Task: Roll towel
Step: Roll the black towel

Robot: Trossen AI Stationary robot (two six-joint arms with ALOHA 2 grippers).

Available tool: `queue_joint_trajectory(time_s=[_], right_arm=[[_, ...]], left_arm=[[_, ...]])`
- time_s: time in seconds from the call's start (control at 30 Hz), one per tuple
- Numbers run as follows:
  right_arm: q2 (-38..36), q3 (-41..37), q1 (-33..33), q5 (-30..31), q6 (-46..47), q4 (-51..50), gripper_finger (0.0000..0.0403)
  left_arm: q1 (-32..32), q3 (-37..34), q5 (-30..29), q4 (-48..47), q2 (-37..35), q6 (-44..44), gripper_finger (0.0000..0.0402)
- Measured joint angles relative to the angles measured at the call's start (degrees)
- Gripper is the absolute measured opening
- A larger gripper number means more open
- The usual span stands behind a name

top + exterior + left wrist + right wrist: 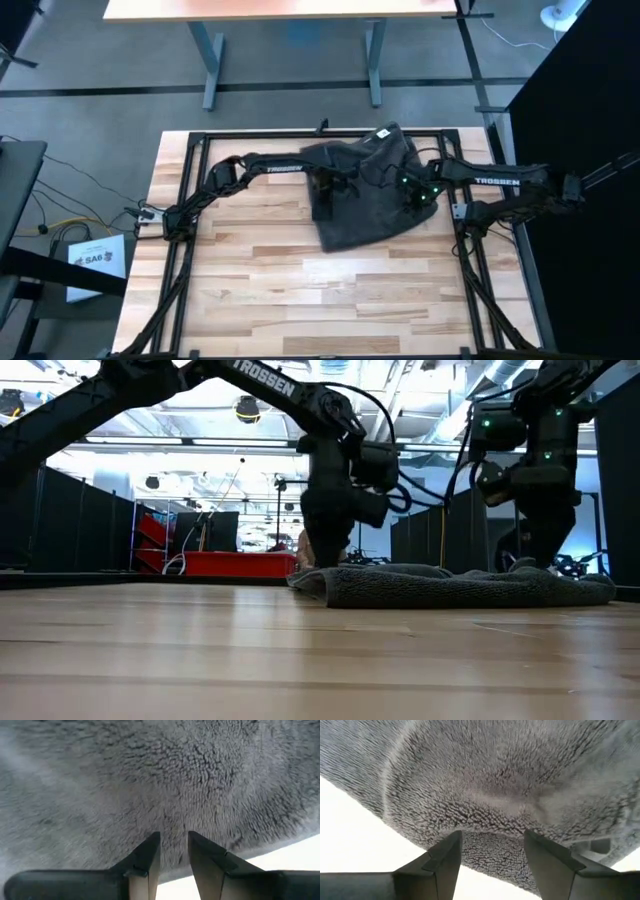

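Note:
The dark grey terry towel (365, 205) lies bunched on the wooden table (260, 280), far of its middle, with a small white tag (382, 132) at its far edge. In the low view it is a low heap (470, 586) resting on the tabletop. My left gripper (326, 190) stands over the towel's left edge, fingers down, part open. My right gripper (421, 196) stands over the towel's right edge, fingers down, half open. My left gripper is over the towel near its left edge (174, 827), its two fingers part open, with nothing in the gap. The fingers (325, 555) come from above, pointing down. The towel lies on the table there; one layer or several, I cannot tell. My right gripper is over the towel's right edge (492, 840) with nothing between its two fingers, which stand wider apart than the left ones. The fingers (545, 555) come from above, pointing down. The cloth lies on the table, slack, and looks folded there.
Bare wooden tabletop (330, 300) stretches from the towel to the near edge. A black frame (190, 145) runs along the table's far, left and right sides. A desk (290, 10) stands beyond the far edge.

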Motion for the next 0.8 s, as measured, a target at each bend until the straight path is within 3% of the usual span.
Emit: queue_joint_trajectory(time_s=[0.23,0.43,0.8], right_arm=[[3.6,0.0,1.5,0.1,0.2,0.6,0.0197],[3.8,0.0,2.8,0.1,0.6,0.5,0.0197],[3.7,0.0,7.8,0.1,-0.8,1.2,0.0197]], left_arm=[[-1.0,-5.2,-0.5,5.5,-0.5,-1.2,0.0083],[0.3,-13.6,0.7,4.1,-2.7,0.8,0.0080],[4.5,-37.0,-4.9,13.0,-20.9,0.0,0.0044]])
